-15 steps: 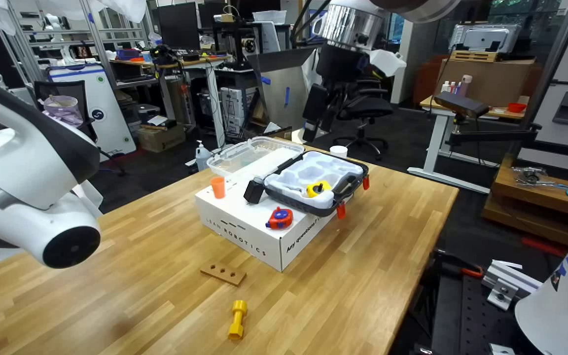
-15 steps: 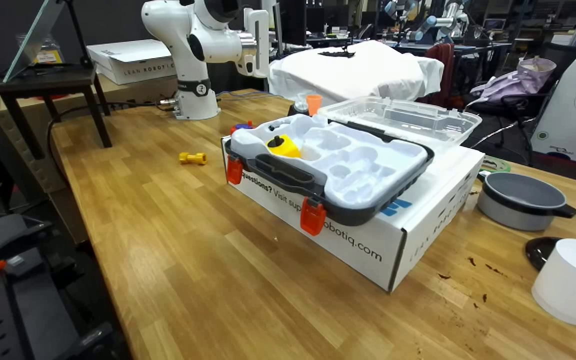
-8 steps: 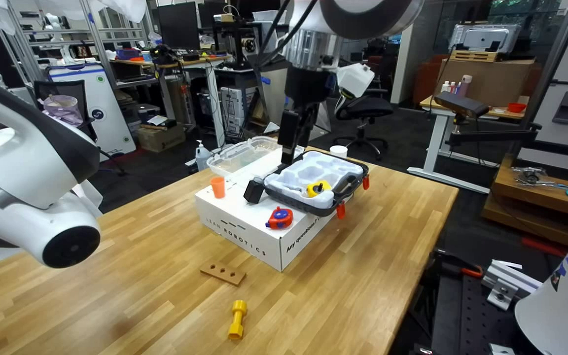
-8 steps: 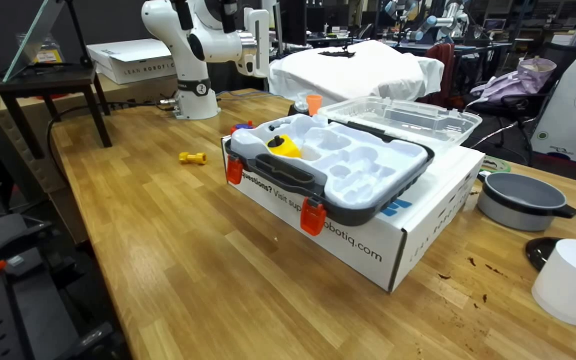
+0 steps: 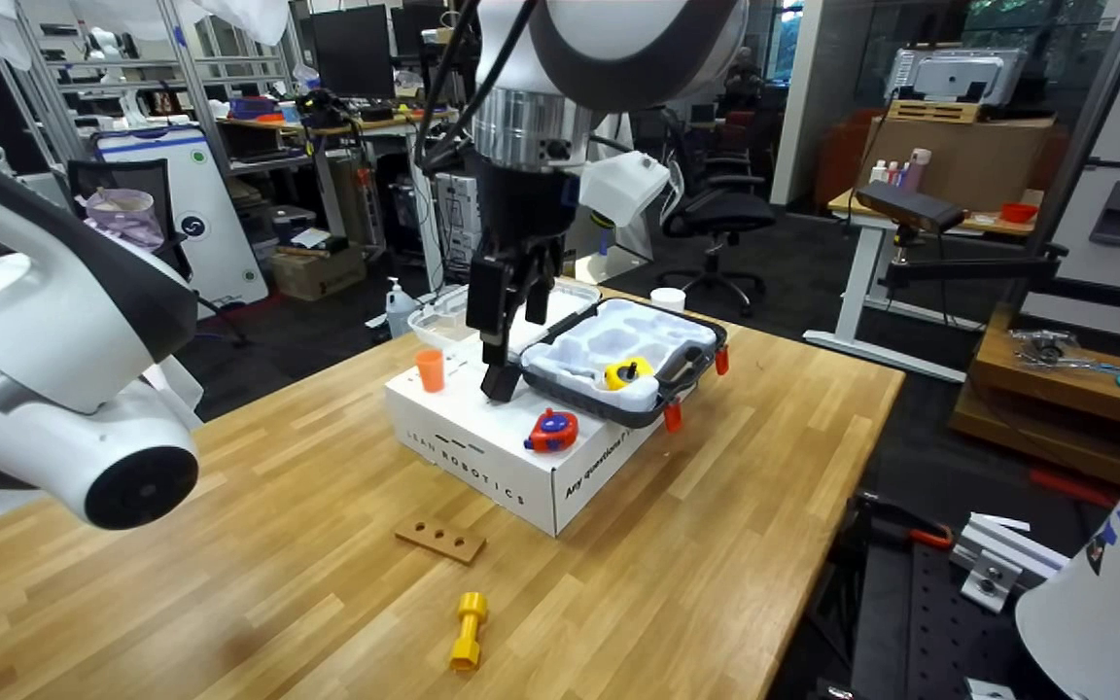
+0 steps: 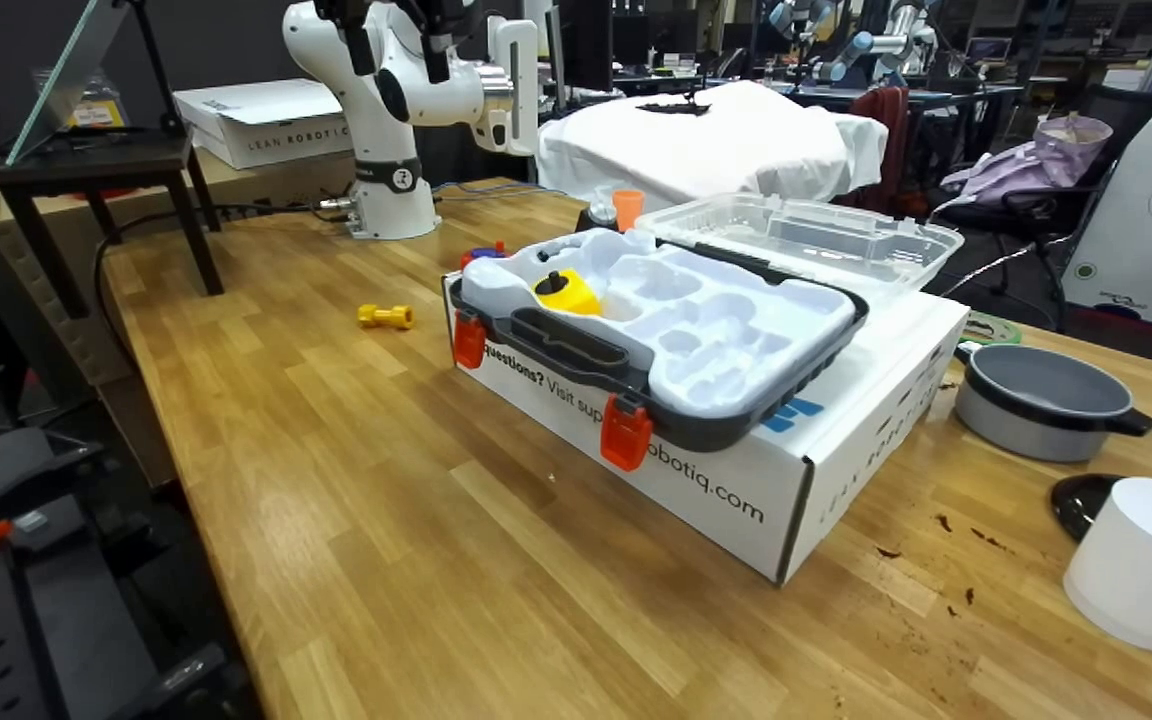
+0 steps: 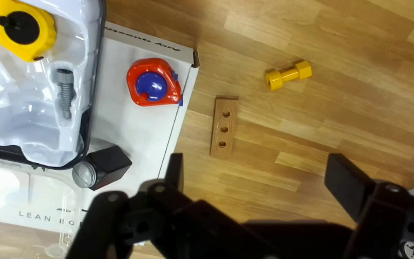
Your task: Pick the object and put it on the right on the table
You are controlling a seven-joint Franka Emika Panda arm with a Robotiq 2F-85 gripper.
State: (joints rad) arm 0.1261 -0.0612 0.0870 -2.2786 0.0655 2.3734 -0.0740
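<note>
The object, a small yellow piece with a thin waist and thicker ends, lies on the table in both exterior views (image 5: 468, 632) (image 6: 386, 317) and in the wrist view (image 7: 288, 75). The table (image 5: 716, 544) is light-brown wood. My gripper (image 5: 517, 335) is open with nothing between its fingers. In an exterior view it hangs at the white box, in front of the clear lid. Its two fingers show at the top edge of an exterior view (image 6: 399, 72). In the wrist view its fingertips (image 7: 256, 162) are wide apart, with the object beyond them at upper right.
A white box (image 5: 472, 462) carries an open case (image 5: 609, 345), a red-blue item (image 5: 551, 430), an orange cup (image 5: 430, 369) and a black bottle (image 7: 108, 165). A wooden strip with holes (image 5: 440, 540) lies between box and object. Another white arm (image 5: 64, 389) stands at the table.
My open gripper has moved left and somewhat lower in an exterior view, from behind the case to above the white box. Its fingers have come into the other exterior view. The object has not moved.
</note>
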